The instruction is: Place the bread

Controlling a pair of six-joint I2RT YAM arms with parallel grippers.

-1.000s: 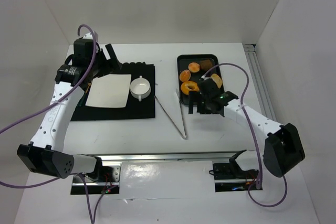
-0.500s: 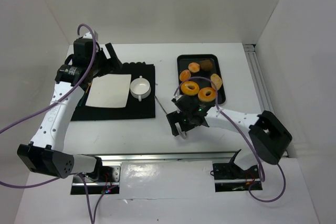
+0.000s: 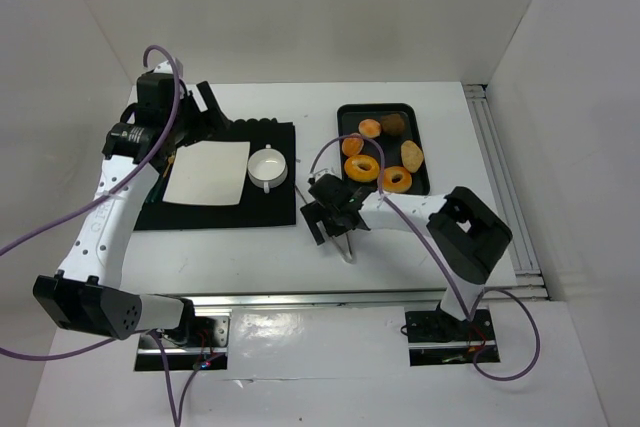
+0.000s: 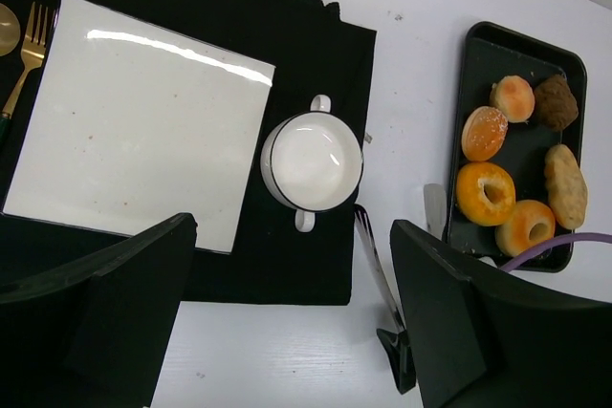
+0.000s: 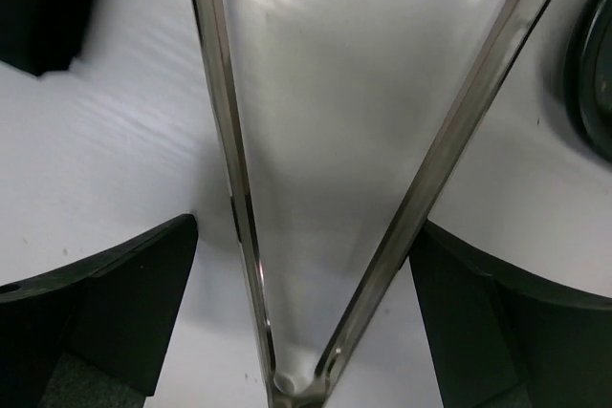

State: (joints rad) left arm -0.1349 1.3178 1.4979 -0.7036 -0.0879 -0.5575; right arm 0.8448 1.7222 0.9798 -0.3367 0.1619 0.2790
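Tongs (image 5: 226, 121) lie lengthwise between the wide-spread fingers (image 5: 105, 303) of your right gripper (image 5: 304, 274), hinge toward the wrist; nothing gripped yet.

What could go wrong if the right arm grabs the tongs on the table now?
The tongs lie flat and thin between the right arm's open jaws, so closing may skid them rather than lift them. Their tips rest close to the bowl and the tray, so a swing could knock either. The purple cable drapes over the tray's corner and might drag the bread off.
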